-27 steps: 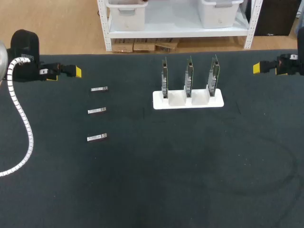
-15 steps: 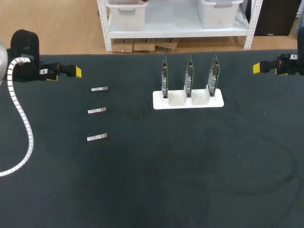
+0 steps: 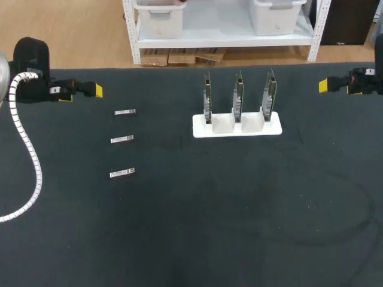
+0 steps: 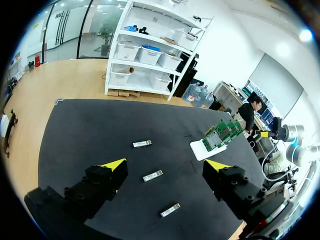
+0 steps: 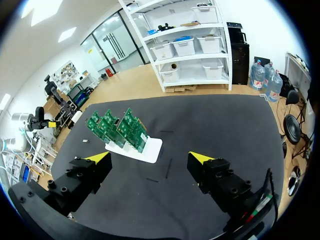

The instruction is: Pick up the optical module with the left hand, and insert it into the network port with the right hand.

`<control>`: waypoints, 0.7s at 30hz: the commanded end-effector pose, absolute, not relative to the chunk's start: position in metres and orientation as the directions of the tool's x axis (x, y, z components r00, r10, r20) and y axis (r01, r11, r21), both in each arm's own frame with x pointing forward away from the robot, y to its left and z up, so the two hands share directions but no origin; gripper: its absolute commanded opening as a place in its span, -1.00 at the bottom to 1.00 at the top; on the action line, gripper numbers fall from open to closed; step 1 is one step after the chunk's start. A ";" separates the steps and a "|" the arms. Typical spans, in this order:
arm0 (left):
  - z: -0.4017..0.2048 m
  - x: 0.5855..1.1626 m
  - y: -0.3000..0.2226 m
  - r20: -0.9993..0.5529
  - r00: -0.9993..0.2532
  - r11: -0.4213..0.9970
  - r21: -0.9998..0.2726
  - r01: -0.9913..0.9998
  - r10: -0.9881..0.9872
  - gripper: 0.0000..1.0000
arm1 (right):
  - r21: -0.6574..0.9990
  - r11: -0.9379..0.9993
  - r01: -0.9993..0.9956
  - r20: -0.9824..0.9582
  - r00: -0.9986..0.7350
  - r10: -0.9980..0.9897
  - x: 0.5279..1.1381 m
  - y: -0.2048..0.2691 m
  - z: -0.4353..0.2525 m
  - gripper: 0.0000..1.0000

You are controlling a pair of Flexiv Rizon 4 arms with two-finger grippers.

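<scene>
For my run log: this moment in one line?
left gripper open | right gripper open | three silver optical modules on black table | green circuit boards in white stand

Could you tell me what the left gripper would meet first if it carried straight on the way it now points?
Most likely the middle optical module, lying ahead in line with the gap between the left gripper's open jaws; depth is unclear, so bare table may come first.

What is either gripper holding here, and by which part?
Nothing. The left gripper and right gripper are both open and empty; all three optical modules lie on the table.
</scene>
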State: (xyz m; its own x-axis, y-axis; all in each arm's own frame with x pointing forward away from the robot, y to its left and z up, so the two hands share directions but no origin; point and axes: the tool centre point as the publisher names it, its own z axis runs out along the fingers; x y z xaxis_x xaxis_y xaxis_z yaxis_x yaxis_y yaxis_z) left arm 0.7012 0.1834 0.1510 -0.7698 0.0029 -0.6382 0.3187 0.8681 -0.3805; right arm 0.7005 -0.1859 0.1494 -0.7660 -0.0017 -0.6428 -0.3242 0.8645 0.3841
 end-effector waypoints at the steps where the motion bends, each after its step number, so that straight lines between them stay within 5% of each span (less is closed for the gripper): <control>1: 0.150 0.701 0.184 -0.640 -0.768 0.866 -0.383 0.321 0.002 1.00 | 0.382 0.866 -0.321 -0.643 -0.766 -0.001 0.700 -0.185 0.150 1.00; 10: 0.150 0.702 0.184 -0.655 -0.756 0.859 -0.378 0.345 0.015 1.00 | 0.382 0.866 -0.321 -0.643 -0.766 -0.001 0.700 -0.185 0.150 1.00; 21: 0.151 0.727 0.203 -0.547 -0.668 0.771 -0.063 0.634 0.504 1.00 | 0.382 0.866 -0.321 -0.643 -0.766 -0.001 0.700 -0.185 0.150 1.00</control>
State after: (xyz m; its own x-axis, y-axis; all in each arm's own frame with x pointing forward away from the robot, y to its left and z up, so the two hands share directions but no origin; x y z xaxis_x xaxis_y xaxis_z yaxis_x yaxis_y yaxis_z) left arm 0.7122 0.2012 0.1456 -0.6788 0.2903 -0.6745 0.5172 0.8410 -0.1585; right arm 0.7005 -0.1859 0.1494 -0.7660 -0.0017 -0.6428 -0.3242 0.8645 0.3841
